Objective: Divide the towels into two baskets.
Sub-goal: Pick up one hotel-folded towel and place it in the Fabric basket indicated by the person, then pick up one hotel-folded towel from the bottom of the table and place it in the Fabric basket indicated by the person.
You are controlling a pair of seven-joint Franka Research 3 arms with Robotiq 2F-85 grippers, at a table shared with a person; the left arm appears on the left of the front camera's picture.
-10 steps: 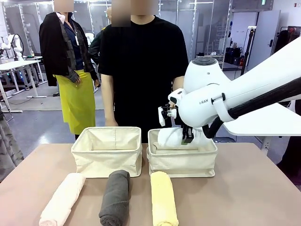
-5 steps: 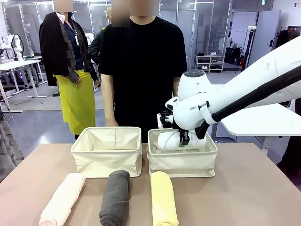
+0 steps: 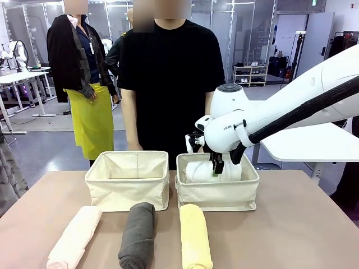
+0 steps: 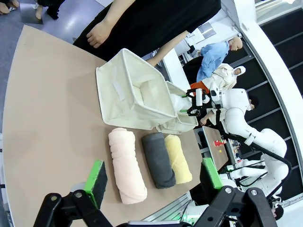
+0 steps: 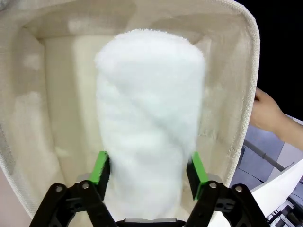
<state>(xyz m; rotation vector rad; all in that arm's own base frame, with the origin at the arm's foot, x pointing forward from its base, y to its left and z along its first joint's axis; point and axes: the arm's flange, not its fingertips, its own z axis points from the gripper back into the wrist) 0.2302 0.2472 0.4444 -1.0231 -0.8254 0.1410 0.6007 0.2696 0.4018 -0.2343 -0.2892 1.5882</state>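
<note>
White towel (image 3: pixel 201 171) lay in the right-hand basket (image 3: pixel 216 197), and we found the right arm reaching in from the right, its wrist bent down and the right gripper (image 3: pixel 216 167) lowered inside the rim. We noted its jaws spread to either flank of the roll; we could not tell whether the pads pressed it or merely stood beside it. The roll's long axis ran left to right along the basket.

The pink towel (image 3: pixel 74 238), grey towel (image 3: pixel 137 234) and yellow towel (image 3: pixel 195 235) lay side by side on the table (image 3: pixel 303 224) before the baskets, axes running near to far, the pink one slanted. The left-hand basket (image 3: pixel 128 190) held no towel.

The right wrist view gave us the pads' position, which the front view showed only in part. The left wrist view showed the left gripper (image 4: pixel 154 178) above the table, fingers wide apart with nothing between them.
</note>
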